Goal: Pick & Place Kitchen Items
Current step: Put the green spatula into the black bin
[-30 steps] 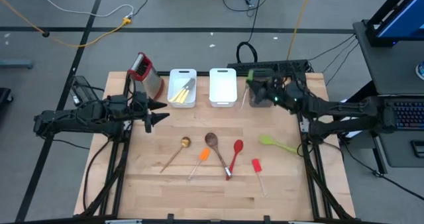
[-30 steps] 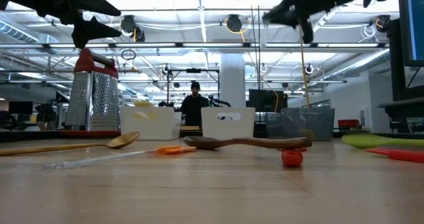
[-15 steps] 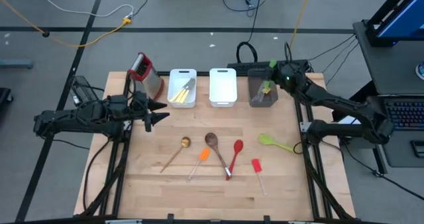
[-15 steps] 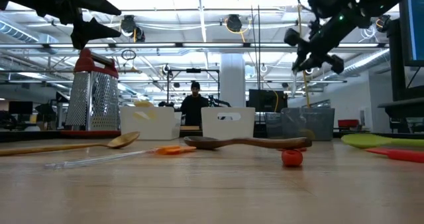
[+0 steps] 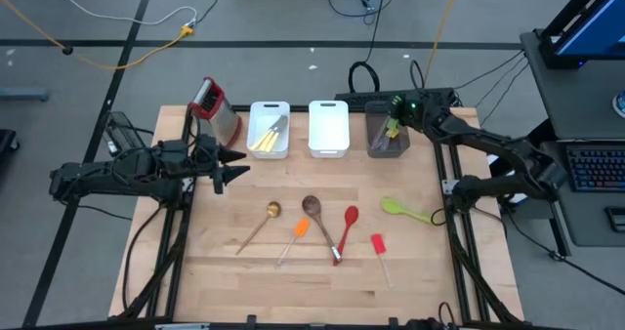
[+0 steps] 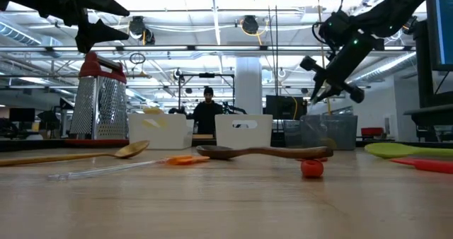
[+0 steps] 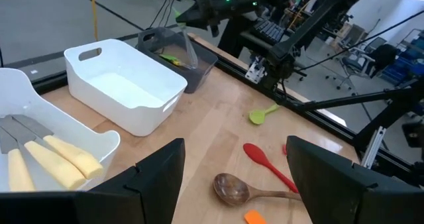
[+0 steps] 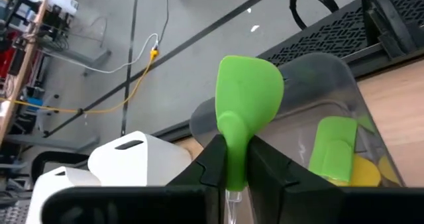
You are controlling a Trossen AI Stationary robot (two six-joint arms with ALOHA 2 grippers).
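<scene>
We see a green mini spatula (image 8: 246, 111) clamped by its green neck between the fingers (image 8: 213, 159) of the right gripper (image 5: 400, 110), its blade pointing up, long axis across the fingers. It hangs above the grey bin (image 5: 388, 135) at the table's far right edge, where another green spatula (image 8: 336, 144) and something yellow already lie. The clear handle hangs down below the fingers. The left gripper (image 5: 227, 164) hovers near the grater (image 5: 217, 108), spread wide and empty. Pale-handled knives (image 5: 266, 137) lie in a white bin (image 5: 269, 129).
</scene>
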